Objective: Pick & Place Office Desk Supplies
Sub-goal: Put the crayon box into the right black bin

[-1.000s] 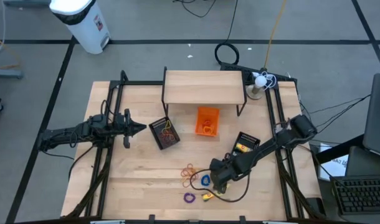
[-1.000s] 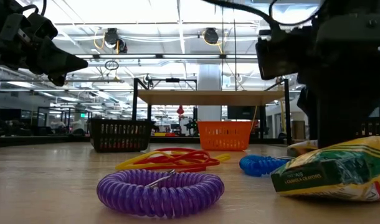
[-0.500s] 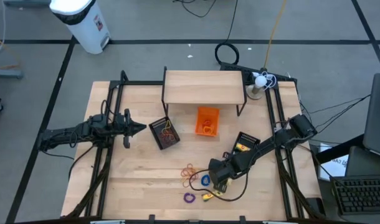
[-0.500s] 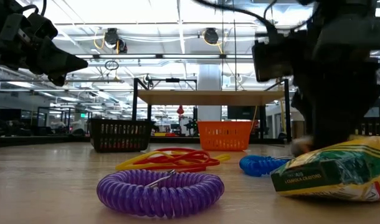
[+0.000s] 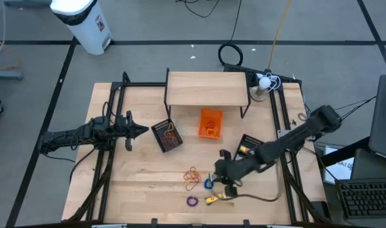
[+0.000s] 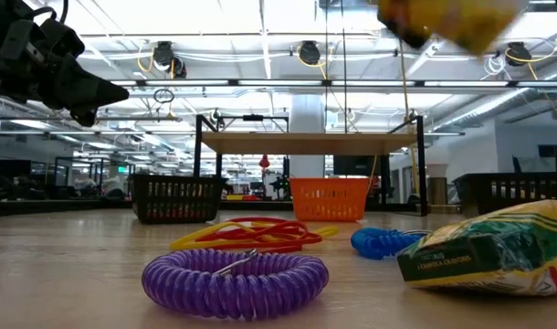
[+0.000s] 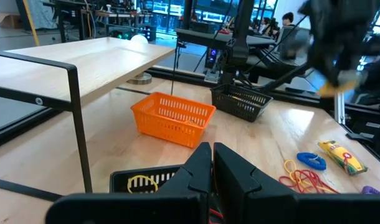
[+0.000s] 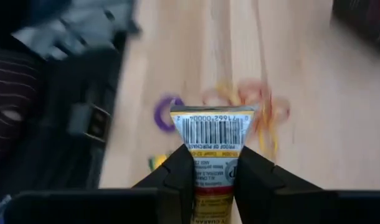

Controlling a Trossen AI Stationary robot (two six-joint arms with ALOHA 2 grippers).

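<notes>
My right gripper [image 8: 212,169] hangs above the table's near middle [image 5: 221,174], shut on a yellow-and-white pack [image 8: 212,134] with a barcode. The low view shows the pack as a yellow blur [image 6: 452,23] high up. Below it on the wood lie orange-red rubber bands [image 5: 193,177], a blue coil ring [image 5: 209,183], a purple coil ring [image 5: 192,201] and a yellow crayon pack [image 5: 212,199]. My left gripper [image 5: 142,131] waits shut at the left, above the table. My right gripper pinches the yellow-and-white pack between its two fingers [image 8: 180,171], one on each long side [image 8: 235,163]. The fingers slant, about halfway between straight down and level. The pack's barcode end [image 8: 212,118] sticks out past the fingertips. It is lifted clear of the table.
A black basket [image 5: 168,135] holding rubber bands, an orange basket [image 5: 210,123] and a second black basket [image 5: 249,145] stand mid-table. A wooden shelf on black legs [image 5: 207,88] spans the far side. Black rails [image 5: 278,126] run along both table sides.
My right gripper has risen from the table beside the crayon pack, out of the low view's top, carrying the yellow-and-white pack, which is now clear of the wood. The rings, bands and crayon pack stay in place.
</notes>
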